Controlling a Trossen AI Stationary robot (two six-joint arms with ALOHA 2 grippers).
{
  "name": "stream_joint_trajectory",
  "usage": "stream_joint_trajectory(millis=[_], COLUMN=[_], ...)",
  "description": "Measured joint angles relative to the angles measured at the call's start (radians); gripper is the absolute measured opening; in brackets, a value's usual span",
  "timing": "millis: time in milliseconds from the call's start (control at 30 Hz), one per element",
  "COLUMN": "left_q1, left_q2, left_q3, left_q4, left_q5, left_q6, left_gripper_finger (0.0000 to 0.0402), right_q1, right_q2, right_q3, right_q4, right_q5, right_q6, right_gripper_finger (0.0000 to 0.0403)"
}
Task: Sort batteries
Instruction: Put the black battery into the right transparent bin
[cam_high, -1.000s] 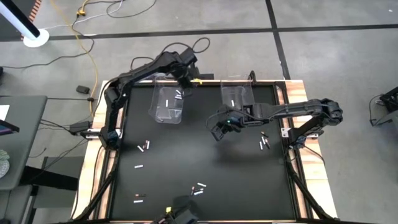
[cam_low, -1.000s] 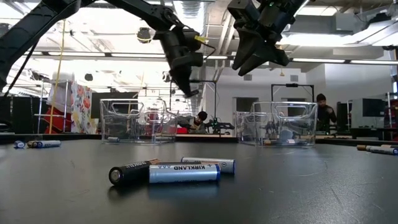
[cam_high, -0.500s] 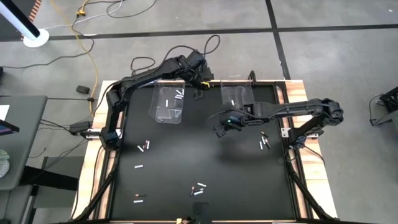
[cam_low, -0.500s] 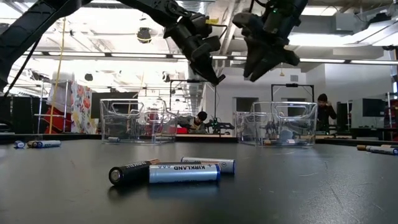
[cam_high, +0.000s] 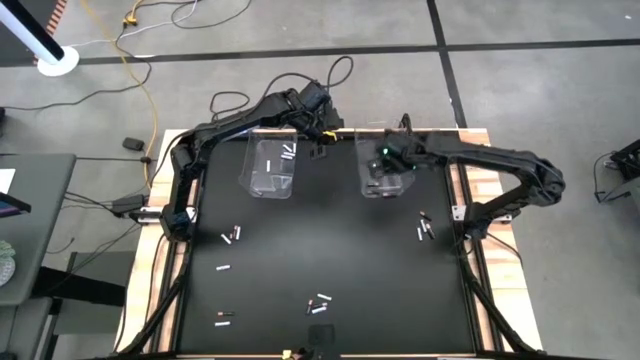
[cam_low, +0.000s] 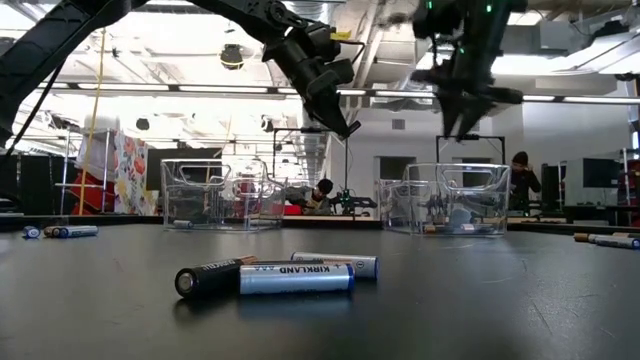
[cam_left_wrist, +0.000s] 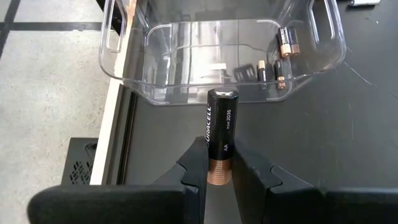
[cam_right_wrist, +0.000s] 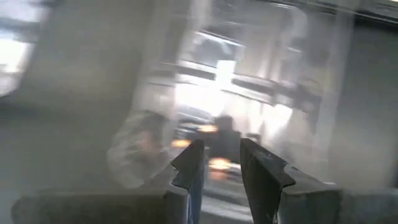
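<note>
A black cylindrical AA battery with a copper-coloured end (cam_left_wrist: 218, 144) stands clamped between two dark fingers, pointing at a clear plastic bin. Other small batteries, silver and dark (cam_high: 318, 303), lie flat in scattered clusters near the table's left, right and front edges; three (cam_low: 275, 275) lie side by side near the front.

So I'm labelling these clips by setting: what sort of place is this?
Probably a robotics lab or workshop: a black work table on a concrete floor, open ceiling with strip lights, benches with a seated person behind.
</note>
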Motion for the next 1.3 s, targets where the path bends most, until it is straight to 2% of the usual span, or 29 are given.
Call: stream_joint_trajectory(millis=[233,633,833,967,1067,1200,1300], left_q1=[0.0,0.0,0.001,0.004,0.014,0.031,0.034], left_q2=[0.0,0.0,0.0,0.0,0.0,0.0,0.0], left_q3=[0.0,0.0,0.0,0.0,0.0,0.0,0.0], left_q4=[-0.004,-0.031,-0.066,-0.075,-0.076,-0.087,-0.105], left_q5=[-0.001,-0.002,-0.002,-0.001,0.033,0.09,0.089], left_q6=[0.0,0.01,0.009,0.011,-0.003,-0.026,-0.024], left_gripper_finger=[0.0048,0.0049,0.0049,0.0048,0.0048,0.0048,0.0048], right_q1=[-0.161,-0.278,-0.286,-0.286,-0.282,-0.231,-0.174], right_q2=[0.06,0.179,0.197,0.191,0.193,0.193,0.193], right_q3=[0.0,-0.015,-0.122,-0.197,-0.232,-0.247,-0.246], right_q4=[-0.074,-0.083,0.023,0.127,0.184,0.261,0.332], right_q5=[-0.001,-0.001,-0.002,-0.044,-0.091,-0.111,-0.121], right_q6=[-0.088,-0.151,-0.15,-0.14,-0.103,-0.041,0.008], right_gripper_finger=[0.0119,0.0119,0.0119,0.0116,0.0093,0.0022,0.0012])
